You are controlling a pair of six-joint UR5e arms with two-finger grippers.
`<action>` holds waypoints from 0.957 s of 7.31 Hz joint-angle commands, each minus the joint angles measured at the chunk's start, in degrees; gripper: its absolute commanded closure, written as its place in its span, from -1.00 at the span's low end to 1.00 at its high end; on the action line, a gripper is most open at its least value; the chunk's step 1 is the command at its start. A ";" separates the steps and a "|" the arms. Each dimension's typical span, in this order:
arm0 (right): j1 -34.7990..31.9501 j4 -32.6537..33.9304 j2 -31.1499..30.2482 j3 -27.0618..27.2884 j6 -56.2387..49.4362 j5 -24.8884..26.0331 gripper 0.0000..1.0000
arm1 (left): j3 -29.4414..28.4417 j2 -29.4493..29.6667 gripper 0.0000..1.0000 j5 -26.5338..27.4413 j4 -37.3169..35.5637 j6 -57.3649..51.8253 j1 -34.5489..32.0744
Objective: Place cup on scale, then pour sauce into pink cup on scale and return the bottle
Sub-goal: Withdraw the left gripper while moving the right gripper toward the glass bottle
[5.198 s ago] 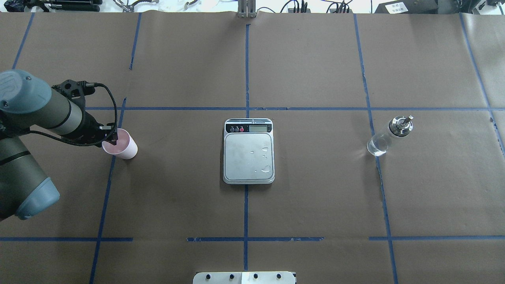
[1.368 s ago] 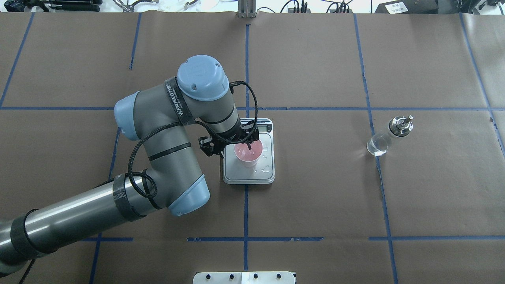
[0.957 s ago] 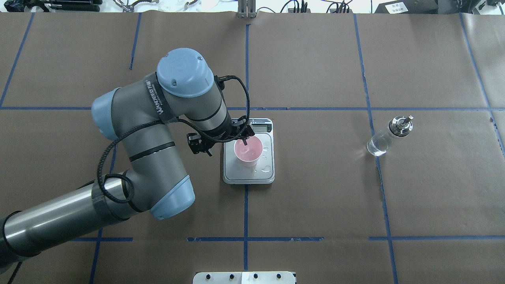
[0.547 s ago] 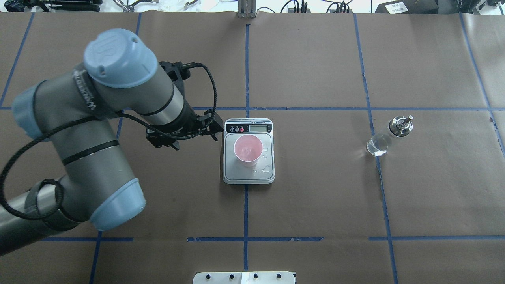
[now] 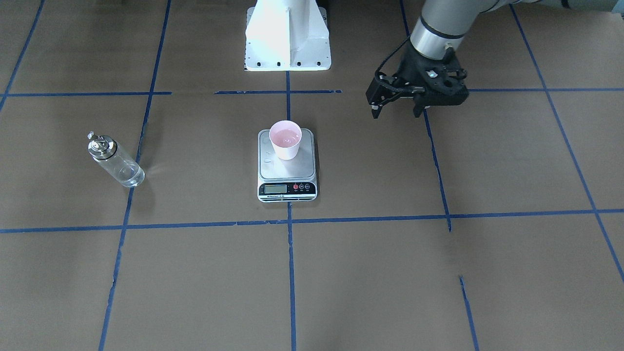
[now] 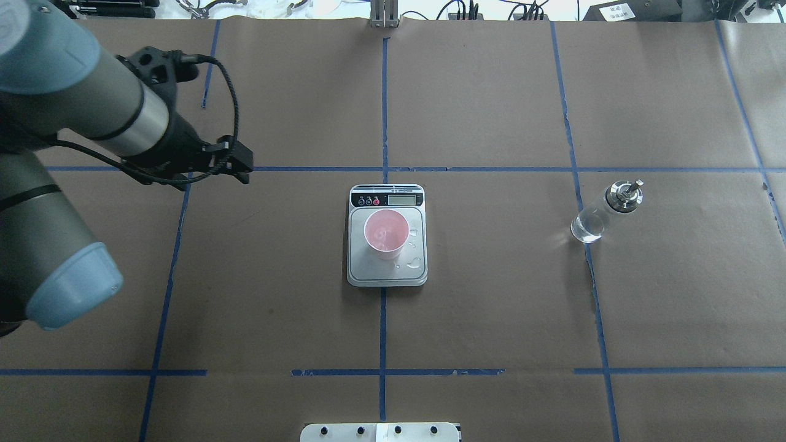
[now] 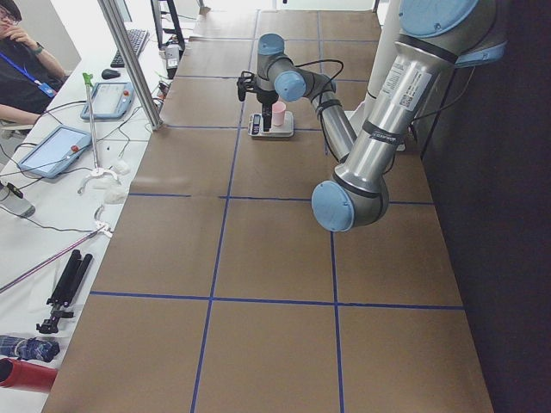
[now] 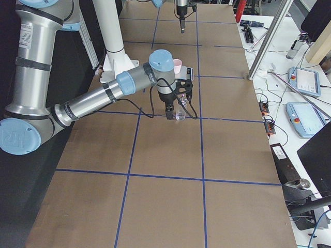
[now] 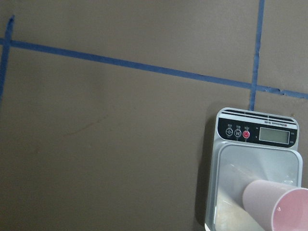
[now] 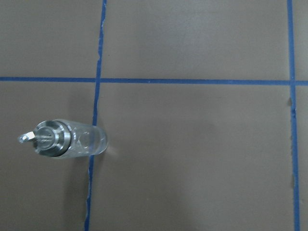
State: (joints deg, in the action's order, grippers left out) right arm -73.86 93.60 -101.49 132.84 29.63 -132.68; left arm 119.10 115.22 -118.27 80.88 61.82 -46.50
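The pink cup (image 6: pixel 386 232) stands upright on the steel scale (image 6: pixel 387 274), also in the front view as cup (image 5: pixel 285 139) on scale (image 5: pixel 287 170). My left gripper (image 5: pixel 396 111) is open and empty, raised well to the left of the scale, and also shows in the overhead view (image 6: pixel 241 167). The left wrist view shows the scale (image 9: pixel 255 136) and cup (image 9: pixel 274 204) at its lower right. The clear bottle (image 6: pixel 605 212) with its metal cap stands alone far right, as in the right wrist view (image 10: pixel 67 139). My right gripper (image 8: pixel 170 109) shows only in the exterior right view, beside the bottle (image 8: pixel 180 114); it is open.
Water drops (image 6: pixel 416 263) lie on the scale's platform. The white robot base (image 5: pixel 287 39) is on the near side of the scale. A side table with tablets (image 7: pixel 56 151) and a metal post (image 7: pixel 129 60) lies beyond the far table edge.
My left gripper carried the cup to the scale, let it go there, and drew back to the left and away. The cup stays on the scale. The bottle has not moved.
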 commanded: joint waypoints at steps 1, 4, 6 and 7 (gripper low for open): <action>14.65 -2.00 0.06 6.80 19.85 9.69 -1.00 | 2.01 -6.57 -1.00 -0.03 0.06 -10.80 -5.94; 35.90 -16.07 -0.38 7.00 36.88 32.56 -1.00 | 1.57 -9.49 -1.00 -0.38 0.15 -22.17 -12.46; 45.42 -21.51 -1.86 6.65 42.00 45.68 -1.00 | 1.31 -9.49 -1.00 -0.38 0.15 -22.27 -12.47; 50.52 -22.93 -1.96 6.12 42.44 54.02 -1.00 | 1.31 -9.40 -1.00 -0.38 0.59 -22.18 -12.39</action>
State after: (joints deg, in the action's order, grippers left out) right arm -29.98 73.14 -102.96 139.40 70.65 -88.98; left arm 120.47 105.79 -118.63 81.14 39.75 -58.85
